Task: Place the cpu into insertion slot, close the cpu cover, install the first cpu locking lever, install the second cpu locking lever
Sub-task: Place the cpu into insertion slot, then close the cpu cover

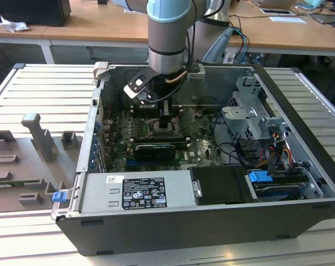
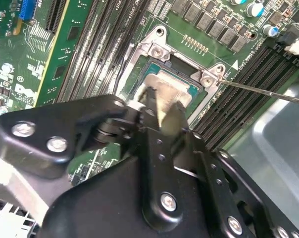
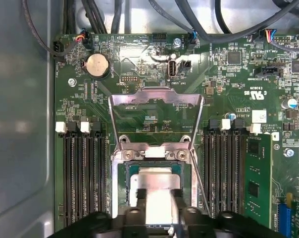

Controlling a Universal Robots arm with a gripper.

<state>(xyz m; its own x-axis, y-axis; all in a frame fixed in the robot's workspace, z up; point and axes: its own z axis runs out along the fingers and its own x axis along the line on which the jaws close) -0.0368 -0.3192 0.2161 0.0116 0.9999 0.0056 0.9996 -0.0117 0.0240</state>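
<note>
1 open computer case [image 1: 156, 233] takes up the exterior view, and the arm reaches down into it. The gripper [image 1: 165, 119] hangs low over the motherboard [image 1: 201, 147]. Also inside the case, a black graphics card [image 1: 153, 151] lies just on the camera's side of the gripper, with a labelled power supply [image 1: 137, 191] nearer the camera still. A drive cage [image 1: 250, 119] sits off to the exterior view's right of the gripper.

In the second wrist view the gripper [image 2: 162, 106] is right above the insertion slot [image 2: 157, 64]. The cpu [image 2: 167, 87] lies inside the slot, pale face up. The 2 fingers [image 2: 150, 99] stand slightly apart, and the chip's face shows in the gap. I cannot tell whether they touch it. A thin metal lever [image 2: 261, 91] juts out from the slot's corner, away from the gripper.

In the first wrist view the gripper [image 3: 159, 193] is parted over the cpu [image 3: 157, 181], which sits within the insertion slot [image 3: 121, 163]. The cpu cover [image 3: 157, 96] is swung open, just beyond the fingertips. Memory slots [image 3: 82, 173] flank the gripper on both sides.
</note>
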